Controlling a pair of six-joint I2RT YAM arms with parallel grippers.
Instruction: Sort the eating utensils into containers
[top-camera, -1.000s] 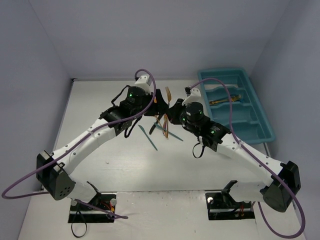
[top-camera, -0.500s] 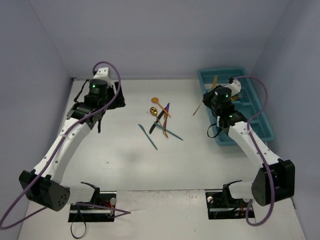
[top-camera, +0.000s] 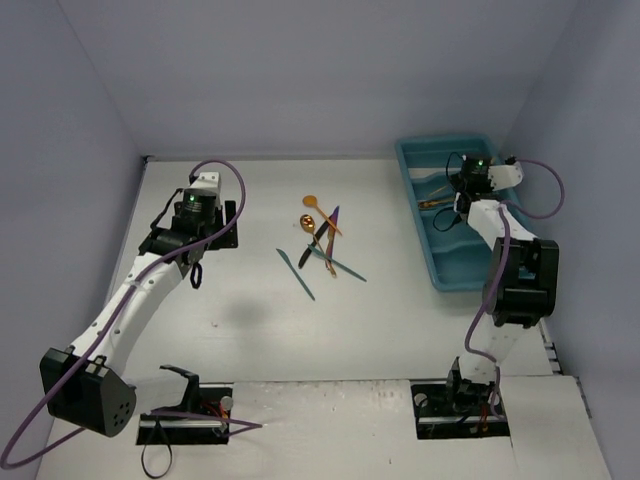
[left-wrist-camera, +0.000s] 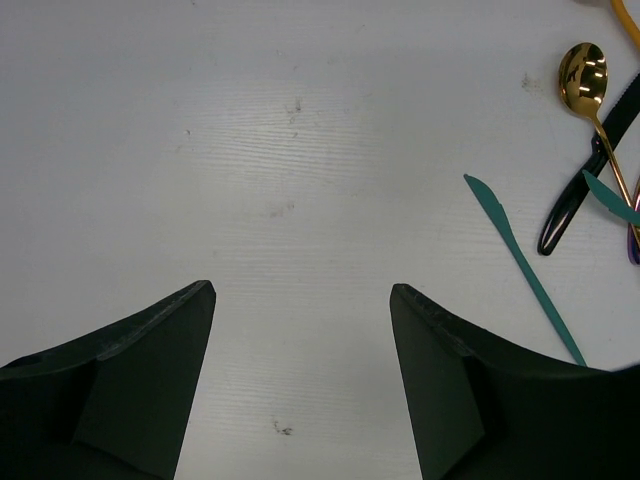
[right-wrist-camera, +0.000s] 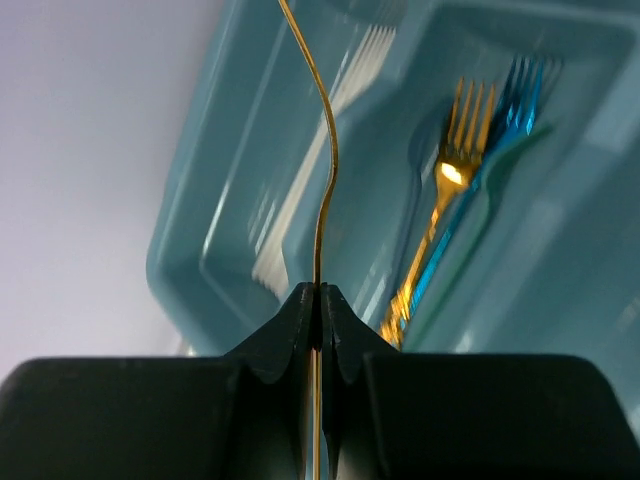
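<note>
Gold utensil (right-wrist-camera: 335, 165) edge-on in clenched right jaws, head cut off over tray (right-wrist-camera: 200, 230); left jaws apart, empty.

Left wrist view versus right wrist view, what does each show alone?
Only left wrist: open left tool over the table, gold spoon, teal knife, black utensil. Only right wrist: right tool shut on a gold utensil above the tray, which holds a gold fork, blue fork and white fork. Shared: no object; each sees only its own tool.

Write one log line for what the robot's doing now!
left fingers: open, empty | right fingers: shut on gold utensil | position: over tray
</note>
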